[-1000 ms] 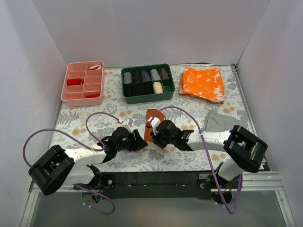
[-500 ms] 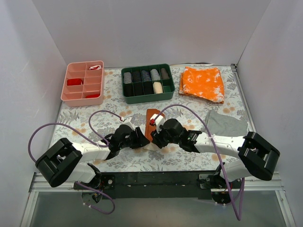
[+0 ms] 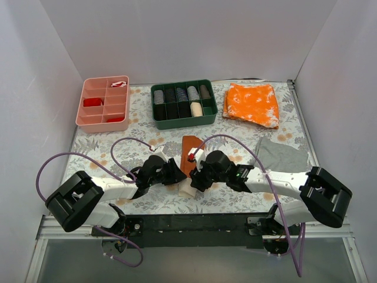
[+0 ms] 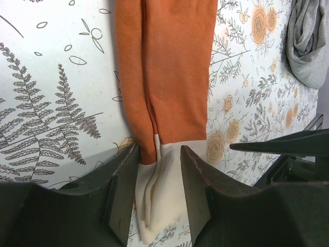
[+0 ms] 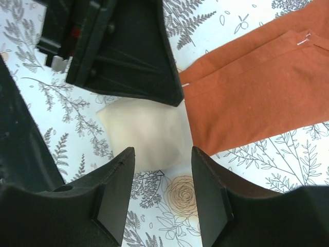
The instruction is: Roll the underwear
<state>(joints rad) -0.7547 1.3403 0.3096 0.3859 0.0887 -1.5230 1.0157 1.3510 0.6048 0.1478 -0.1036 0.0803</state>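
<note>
no readable text, no labels, no brand marks, no numbers in any view

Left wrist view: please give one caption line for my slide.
Left end effector straddles the cream end of the folded rust-brown underwear on the floral table; grey cloth lies at the upper right.

A robot test booth in a lab: plain white walls (image 3: 177, 35) box in a table (image 3: 106, 147) covered with a fern-and-flower print. Two arms are bolted to a black rail (image 3: 194, 224) at its near edge, purple cables (image 3: 65, 162) looping off them, with sorting trays along the back.
</note>
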